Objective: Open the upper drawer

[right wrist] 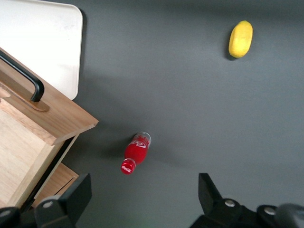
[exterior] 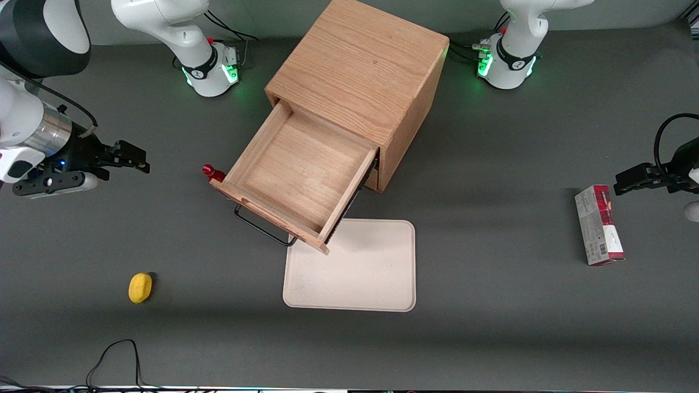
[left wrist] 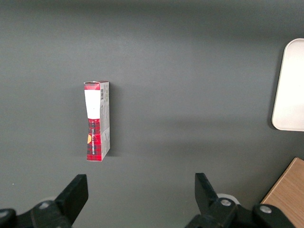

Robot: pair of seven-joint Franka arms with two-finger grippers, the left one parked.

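Your inventory on the dark grey tabletop (exterior: 491, 338): one light oak cube cabinet (exterior: 360, 71), standing near the middle and closer to the edge where the arm bases sit. Its upper drawer (exterior: 297, 174), a shallow light oak tray with a black wire handle (exterior: 261, 229), is pulled well out toward the front camera, and its inside shows bare wood. The front corner of that drawer overhangs one cream rectangular tray with rounded corners (exterior: 360, 273), which lies flat on the tabletop nearer the front camera than the cabinet. One small red bottle with a red cap (right wrist: 136, 153) stands upright just beside the drawer's front, toward the working arm's end of the tabletop. One yellow lemon-shaped object (exterior: 140, 287) sits well apart from the drawer, toward the working arm's end and nearer the front edge. One red and grey carton (exterior: 599, 225) lies flat toward the parked arm's end. Your end effector (right wrist: 145, 199) hangs above the tabletop at the working arm's end, well apart from the drawer and its handle, with its fingers (right wrist: 76, 192) spread wide and nothing between them.
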